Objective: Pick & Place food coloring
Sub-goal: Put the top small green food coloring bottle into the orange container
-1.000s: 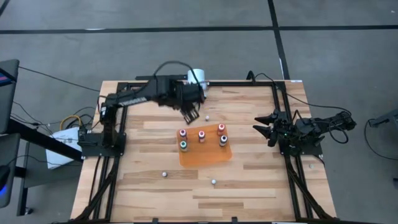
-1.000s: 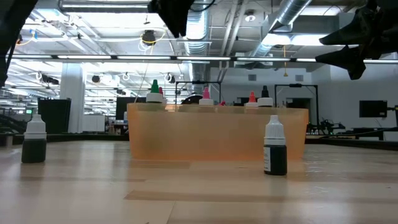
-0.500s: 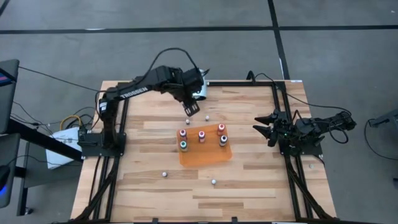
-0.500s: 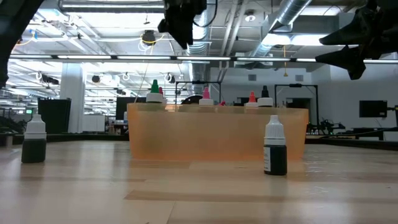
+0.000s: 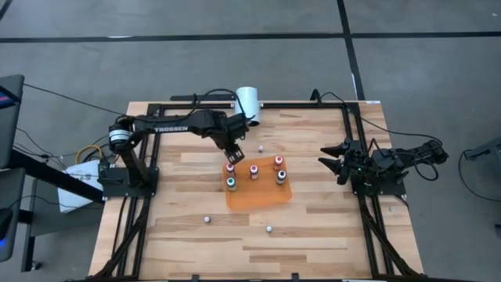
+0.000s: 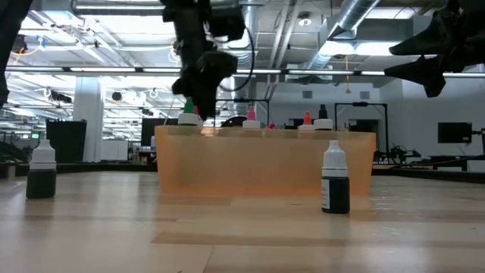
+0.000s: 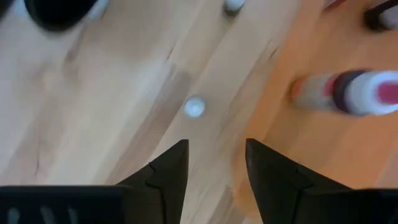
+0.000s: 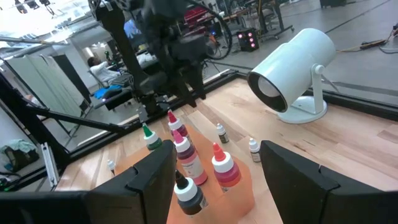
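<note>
The food coloring bottles are small, with dark or colored contents. Several stand upright in the flat orange tray (image 5: 258, 192), with red tops (image 5: 254, 171), a green top (image 5: 232, 183) and a dark one (image 5: 281, 177). Four loose ones stand on the table (image 5: 261, 146) (image 5: 207, 220) (image 5: 268, 229). My left gripper (image 5: 233, 154) (image 7: 216, 165) is open, hovering above the tray's far left corner. A loose white-capped bottle (image 7: 194, 107) stands on the wood just ahead of its fingertips. My right gripper (image 5: 327, 160) (image 8: 214, 180) waits open at the table's right side.
A big white cylinder on a stand (image 5: 247, 100) (image 8: 292, 68) sits at the far edge. In the low view, two dark-filled loose bottles (image 6: 42, 171) (image 6: 335, 178) stand in front of the tray wall (image 6: 265, 163). Black frame rails (image 5: 352, 133) border the table's sides.
My left gripper has dropped down. It now hangs low over the tray's far left corner. The bottles and the tray have stayed where they were.
</note>
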